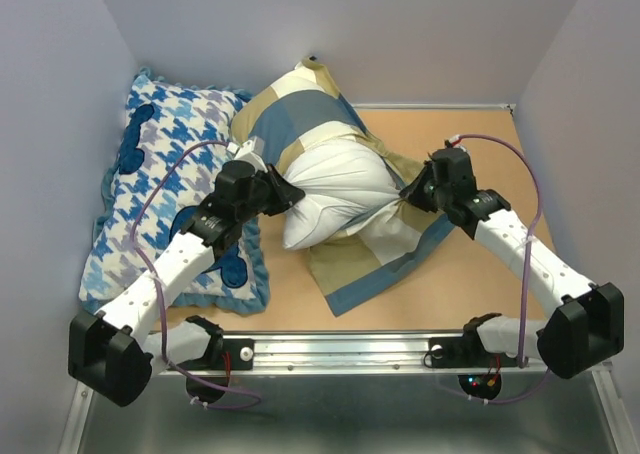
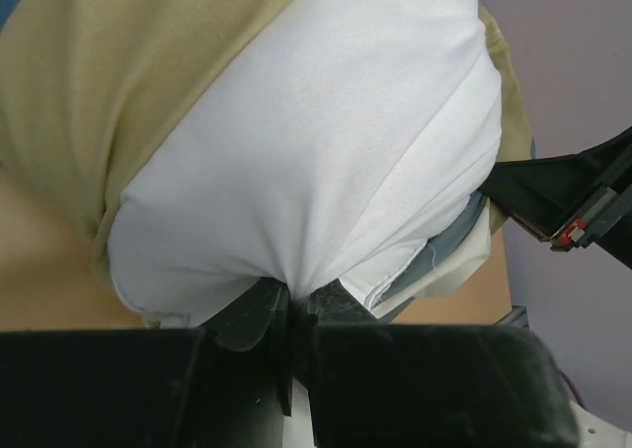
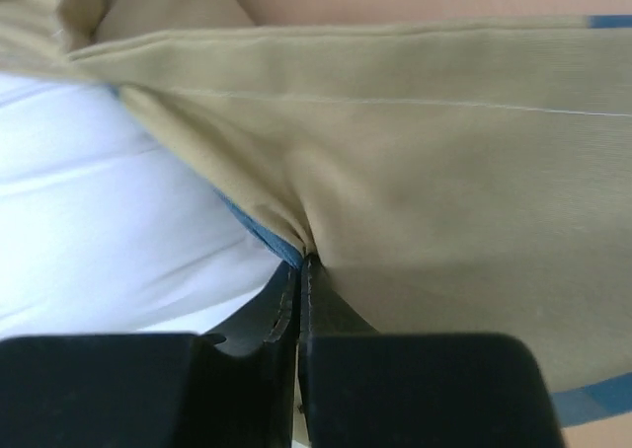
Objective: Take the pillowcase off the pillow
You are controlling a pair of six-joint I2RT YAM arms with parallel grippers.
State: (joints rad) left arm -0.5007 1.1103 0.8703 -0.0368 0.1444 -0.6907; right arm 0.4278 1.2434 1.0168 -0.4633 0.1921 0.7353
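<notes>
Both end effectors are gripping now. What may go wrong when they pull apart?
The left end effector pinches only a small fold of the pillow; it may slip out. The pillowcase wraps the pillow's far half, so the right end effector, holding a thin tan fold, might lose it. The left arm lies over the cushion and could drag it.

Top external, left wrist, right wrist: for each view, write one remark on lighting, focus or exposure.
Top external: even, diffuse light, sharp throughout, faint shadows beneath the arms. Left wrist: the pillow is bright, with its creases readable; the left gripper is a near-black silhouette. Right wrist: the tan pillowcase is close and slightly soft; the pillow looks bluish, nearly washed out.
</notes>
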